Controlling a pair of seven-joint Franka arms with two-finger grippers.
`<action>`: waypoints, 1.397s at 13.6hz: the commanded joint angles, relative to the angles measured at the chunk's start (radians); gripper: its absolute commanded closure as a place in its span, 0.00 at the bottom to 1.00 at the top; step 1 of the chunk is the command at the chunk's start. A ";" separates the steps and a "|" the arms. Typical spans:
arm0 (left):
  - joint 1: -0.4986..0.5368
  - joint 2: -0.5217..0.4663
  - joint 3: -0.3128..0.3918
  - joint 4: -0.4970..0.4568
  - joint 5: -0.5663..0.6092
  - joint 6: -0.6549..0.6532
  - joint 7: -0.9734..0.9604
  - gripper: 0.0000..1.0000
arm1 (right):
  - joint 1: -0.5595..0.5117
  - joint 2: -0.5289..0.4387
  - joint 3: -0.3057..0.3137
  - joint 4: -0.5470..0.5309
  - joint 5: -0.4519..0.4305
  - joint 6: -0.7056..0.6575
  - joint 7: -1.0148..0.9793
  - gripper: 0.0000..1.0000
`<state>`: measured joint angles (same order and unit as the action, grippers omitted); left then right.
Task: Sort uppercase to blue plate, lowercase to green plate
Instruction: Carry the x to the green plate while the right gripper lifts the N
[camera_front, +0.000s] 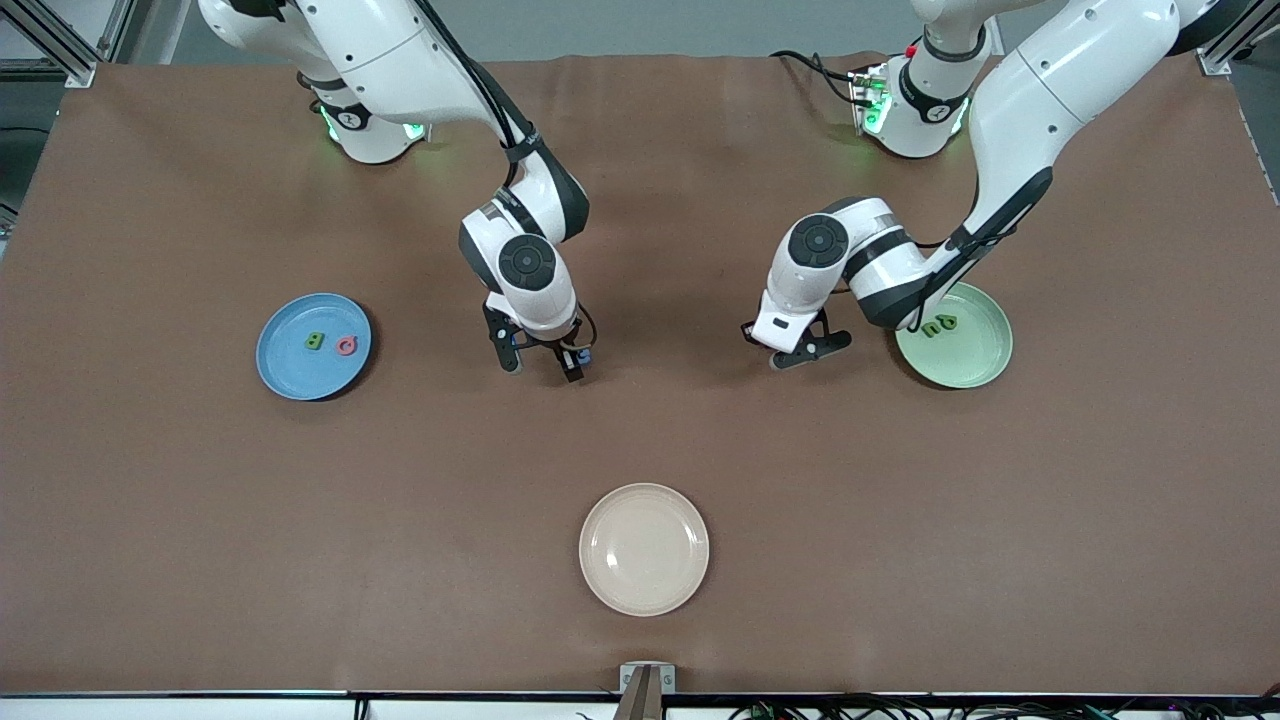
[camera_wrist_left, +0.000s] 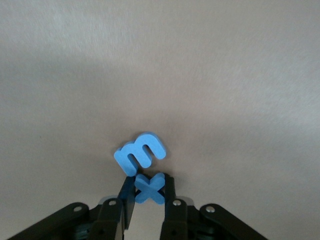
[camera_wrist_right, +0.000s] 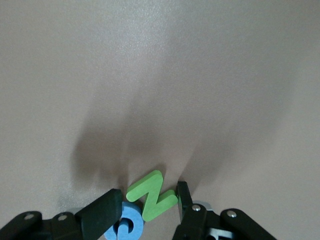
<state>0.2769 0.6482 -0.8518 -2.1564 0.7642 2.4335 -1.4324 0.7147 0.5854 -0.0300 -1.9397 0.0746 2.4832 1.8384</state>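
In the left wrist view my left gripper (camera_wrist_left: 149, 185) is shut on a blue x (camera_wrist_left: 150, 190) at the table, with the blue m (camera_wrist_left: 140, 152) lying against it. In the front view that gripper (camera_front: 800, 355) is low beside the green plate (camera_front: 965, 368), which holds a green u (camera_front: 933, 327) and a green p (camera_front: 948, 322). My right gripper (camera_wrist_right: 147, 195) is down at the mat, open, its fingers close on either side of a green N (camera_wrist_right: 154, 196). A blue C (camera_wrist_right: 127, 227) lies partly under one finger (camera_wrist_right: 102, 212). The blue plate (camera_front: 285, 378) holds a green B (camera_front: 313, 342) and a pink-red Q (camera_front: 346, 346).
A cream-white plate (camera_front: 643, 549) lies near the front edge of the brown mat, midway between the arms. In the front view my right gripper (camera_front: 541, 366) is at mid-table, between the blue plate and my left gripper.
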 joint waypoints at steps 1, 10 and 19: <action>0.103 -0.074 -0.103 -0.029 0.004 -0.014 -0.013 0.87 | 0.011 0.021 -0.010 0.015 -0.006 -0.006 0.007 0.46; 0.783 -0.064 -0.615 -0.216 0.006 -0.208 0.271 0.89 | -0.008 0.019 -0.021 0.042 -0.022 -0.012 -0.031 0.46; 1.070 -0.064 -0.664 -0.321 0.029 -0.228 0.584 0.88 | -0.014 0.022 -0.021 0.047 -0.033 -0.007 -0.031 0.46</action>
<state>1.3057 0.6033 -1.4900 -2.4593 0.7738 2.2132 -0.8827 0.7050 0.5885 -0.0566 -1.9180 0.0569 2.4793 1.8120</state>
